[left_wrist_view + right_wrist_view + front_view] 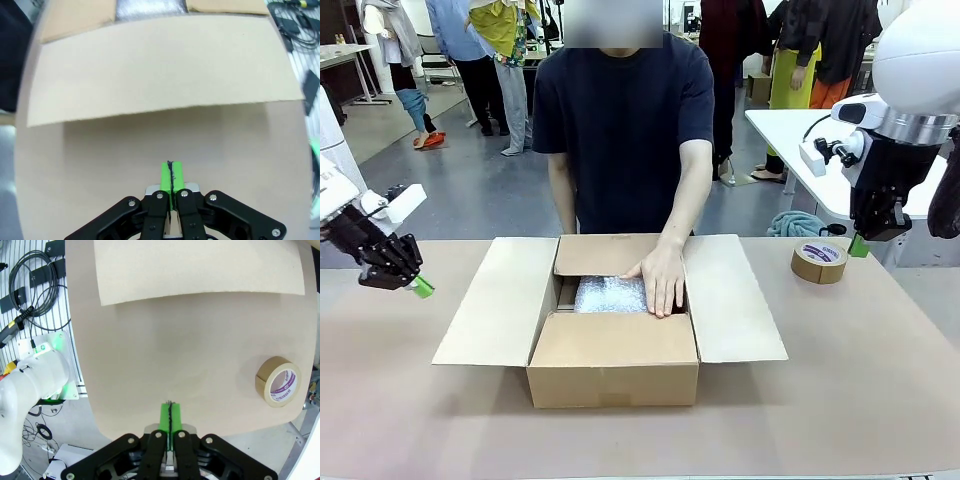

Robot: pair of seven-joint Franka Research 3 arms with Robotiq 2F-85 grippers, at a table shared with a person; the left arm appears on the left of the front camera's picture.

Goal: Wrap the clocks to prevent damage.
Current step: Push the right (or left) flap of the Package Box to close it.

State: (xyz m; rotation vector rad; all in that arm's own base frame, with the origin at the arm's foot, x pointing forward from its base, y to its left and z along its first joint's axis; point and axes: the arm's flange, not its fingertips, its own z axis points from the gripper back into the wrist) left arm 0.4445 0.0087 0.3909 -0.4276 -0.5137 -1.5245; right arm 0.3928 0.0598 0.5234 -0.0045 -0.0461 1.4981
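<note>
In open cardboard box (615,370): bubble-wrap bundle (608,295) — presumably clock — person's hand (662,280) on it. Both left end effector (420,287) and right end effector (859,245) pressed closed, empty, well apart from box. Risk — arm reaching in hits hand, crushes wrap.

The right gripper (170,415) hangs over the right edge of a tan table (175,355), its green pads pressed flat together with nothing between them. A roll of brown packing tape (278,381) lies by the table's edge (purple print on its core). A cardboard box flap (200,270) spreads beyond; black cables (30,275) coil beside a white arm link (30,390).
</note>
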